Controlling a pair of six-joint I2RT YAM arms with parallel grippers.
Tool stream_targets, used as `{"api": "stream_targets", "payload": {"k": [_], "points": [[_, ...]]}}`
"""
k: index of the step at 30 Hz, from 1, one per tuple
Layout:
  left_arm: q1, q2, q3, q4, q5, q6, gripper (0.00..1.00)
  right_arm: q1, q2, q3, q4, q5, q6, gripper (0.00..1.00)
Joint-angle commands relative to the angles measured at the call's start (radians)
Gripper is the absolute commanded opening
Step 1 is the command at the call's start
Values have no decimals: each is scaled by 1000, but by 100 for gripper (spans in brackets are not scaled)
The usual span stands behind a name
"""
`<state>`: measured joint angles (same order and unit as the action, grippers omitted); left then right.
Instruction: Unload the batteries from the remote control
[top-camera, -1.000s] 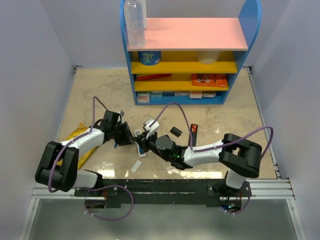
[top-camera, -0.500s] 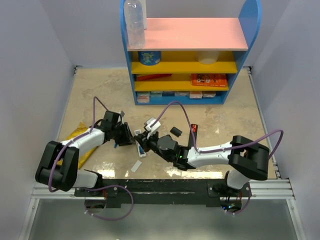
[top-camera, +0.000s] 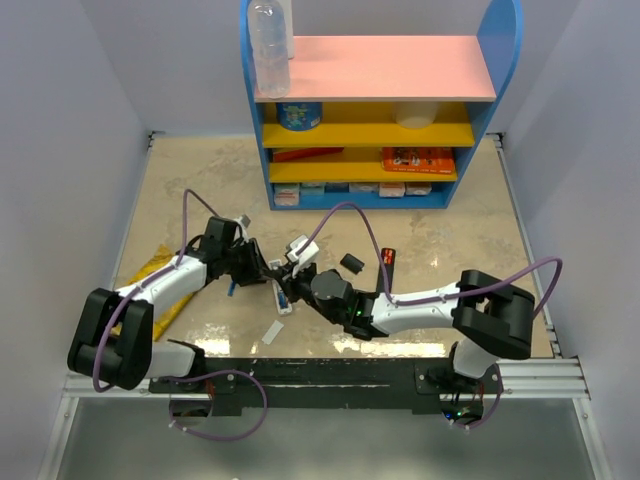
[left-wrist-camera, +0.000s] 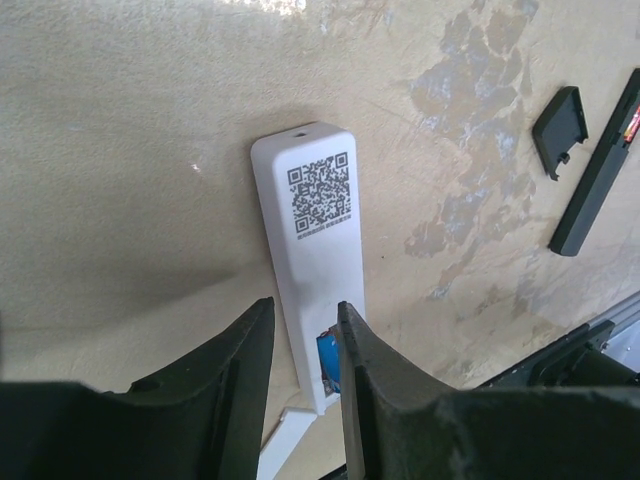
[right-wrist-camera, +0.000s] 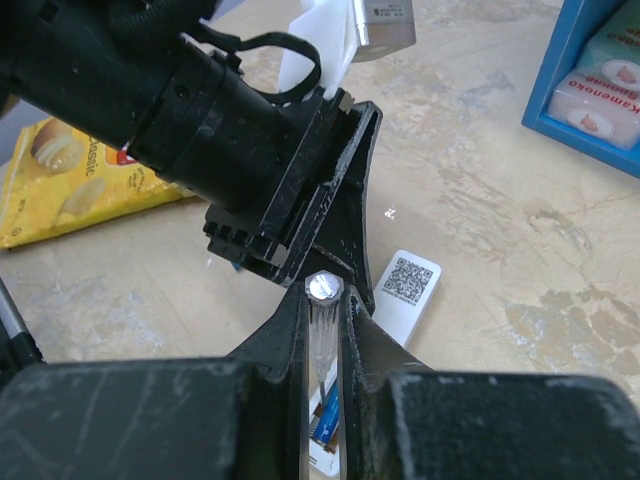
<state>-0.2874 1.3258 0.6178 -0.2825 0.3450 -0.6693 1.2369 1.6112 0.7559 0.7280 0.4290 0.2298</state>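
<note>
A white remote (top-camera: 283, 298) with a QR label lies back up on the table. In the left wrist view the remote (left-wrist-camera: 310, 250) has an open compartment at its near end with a blue battery (left-wrist-camera: 328, 362) in it. My left gripper (left-wrist-camera: 305, 305) stands over that end, jaws a narrow gap apart; I cannot tell if they clamp it. My right gripper (right-wrist-camera: 325, 295) is shut on a thin grey stick (right-wrist-camera: 325, 340) pointing down at the battery (right-wrist-camera: 327, 418). In the top view the left gripper (top-camera: 262, 272) and the right gripper (top-camera: 292, 280) meet over the remote.
A white battery cover (top-camera: 272, 332) lies just in front of the remote. A black remote (top-camera: 388, 262) and a black cover (top-camera: 351, 263) lie to the right. A yellow bag (top-camera: 160, 275) lies at the left. A blue shelf (top-camera: 370, 110) stands at the back.
My left wrist has shifted slightly up and to the left. The right arm's elbow has swung a little. Both grippers stay over the white remote, which has not moved.
</note>
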Motion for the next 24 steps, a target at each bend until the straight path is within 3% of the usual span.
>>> {"api": "stream_targets", "payload": {"k": [1, 12, 18, 24], "points": [[2, 16, 10, 45, 38, 8, 36, 3, 33, 49, 10, 16, -23, 0], [2, 78, 5, 59, 8, 27, 36, 41, 70, 66, -2, 74, -87, 0], [2, 102, 5, 57, -11, 30, 35, 154, 147, 160, -71, 250, -335, 0], [2, 127, 14, 51, -21, 33, 35, 233, 216, 229, -124, 370, -431, 0]]}}
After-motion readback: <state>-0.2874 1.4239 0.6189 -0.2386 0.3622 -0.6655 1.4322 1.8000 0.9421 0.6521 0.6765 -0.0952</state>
